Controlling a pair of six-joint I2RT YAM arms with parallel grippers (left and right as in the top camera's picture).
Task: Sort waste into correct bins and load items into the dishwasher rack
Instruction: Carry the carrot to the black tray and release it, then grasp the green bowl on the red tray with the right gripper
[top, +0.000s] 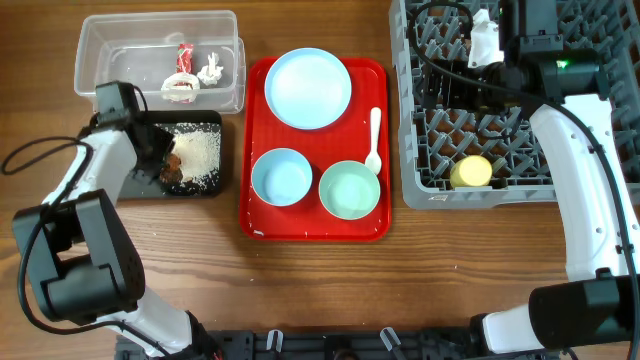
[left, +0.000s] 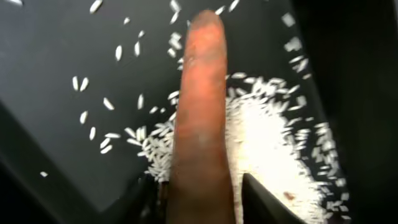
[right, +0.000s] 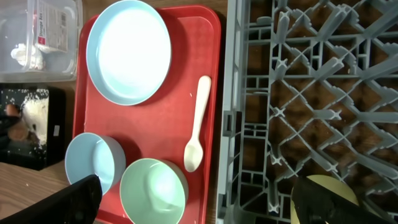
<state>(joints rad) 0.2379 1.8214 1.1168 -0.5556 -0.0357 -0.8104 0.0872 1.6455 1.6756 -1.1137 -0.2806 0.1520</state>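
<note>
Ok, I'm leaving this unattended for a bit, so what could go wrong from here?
1. The left gripper is letting go of an orange food stick over the black bin. It could slip and scatter the loose rice.
2. The spoon lies flat on the red tray, close to the green bowl, so a pickup by the open right gripper might nudge the bowl.

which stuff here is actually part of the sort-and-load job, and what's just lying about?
Job: plate, blue bowl, green bowl, spoon, dishwasher rack, yellow item, clear bin, wrappers, black bin, orange food piece.
Lying about: red tray.
</note>
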